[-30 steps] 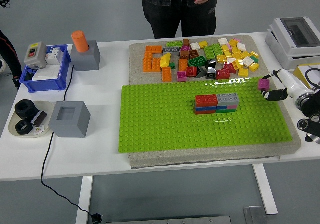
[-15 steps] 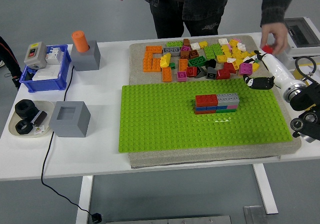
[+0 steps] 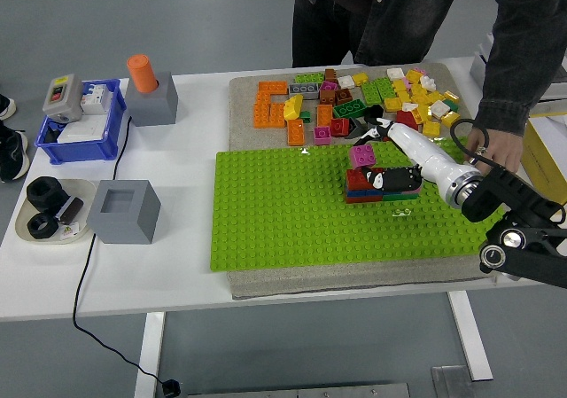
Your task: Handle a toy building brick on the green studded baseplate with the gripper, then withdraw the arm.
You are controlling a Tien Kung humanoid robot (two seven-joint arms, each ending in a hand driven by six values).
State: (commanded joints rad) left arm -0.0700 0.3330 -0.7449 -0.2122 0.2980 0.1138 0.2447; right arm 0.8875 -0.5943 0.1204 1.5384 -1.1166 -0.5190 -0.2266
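Note:
The green studded baseplate [image 3: 283, 212] lies on a beige mat in the middle of the table. A small stack of red, blue and green bricks [image 3: 359, 185] stands on it right of centre, partly hidden by my hand. My right hand [image 3: 372, 160] reaches in from the right over the stack, white fingers [image 3: 416, 150] stretched forward. It holds a magenta brick [image 3: 361, 156] on or just above the stack's top left; contact is unclear. A person's hand [image 3: 496, 145] is close to my right forearm at the baseplate's right edge.
Loose bricks [image 3: 390, 97] and orange bricks [image 3: 273, 105] lie on the mat behind the baseplate. At the left stand a grey block with an orange cylinder [image 3: 146, 88], a hollow grey block [image 3: 124, 210], a blue bin [image 3: 80, 123] and a tray of black nuts [image 3: 49, 207].
My right hand has moved left with the magenta brick from the loose pile's right end to over the stack. The person has stepped right and lowered a hand by my arm.

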